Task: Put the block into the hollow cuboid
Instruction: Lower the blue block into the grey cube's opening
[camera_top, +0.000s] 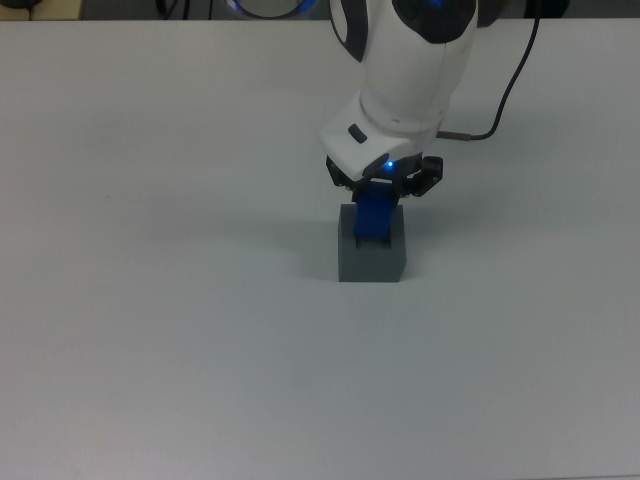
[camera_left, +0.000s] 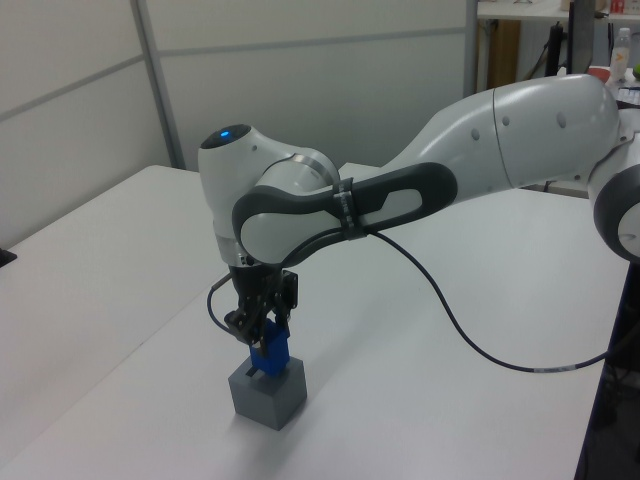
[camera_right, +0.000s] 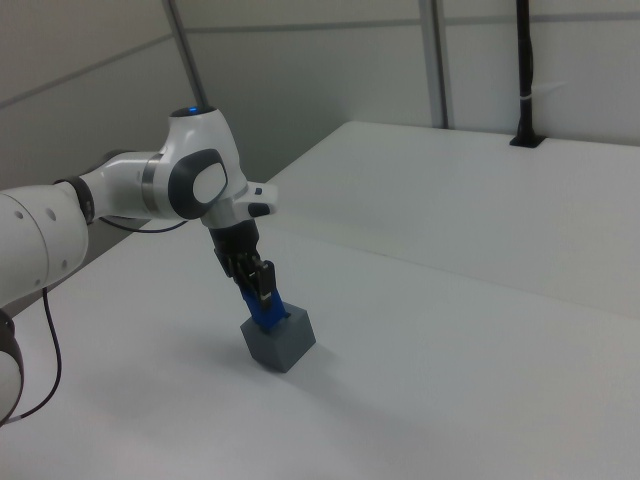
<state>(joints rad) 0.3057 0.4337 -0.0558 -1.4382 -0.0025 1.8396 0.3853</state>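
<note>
The bright-blue block (camera_top: 375, 216) stands slightly tilted with its lower end at the opening of the square recess of the dark-grey hollow cuboid (camera_top: 372, 263). My gripper (camera_top: 381, 190) is directly above the cuboid, shut on the block's upper part. The left view shows the block (camera_left: 272, 352) at the top of the cuboid (camera_left: 268, 393) under the gripper (camera_left: 262, 335). In the right view, the block (camera_right: 266, 310) leans over the cuboid (camera_right: 285, 341) below the gripper (camera_right: 258, 285). The block's bottom is not yet in the recess.
The cuboid sits on a white table (camera_top: 150, 330). A black cable (camera_left: 480, 345) trails from the arm over the table at the left view's right. A black post (camera_right: 524, 70) stands at the table's far edge in the right view.
</note>
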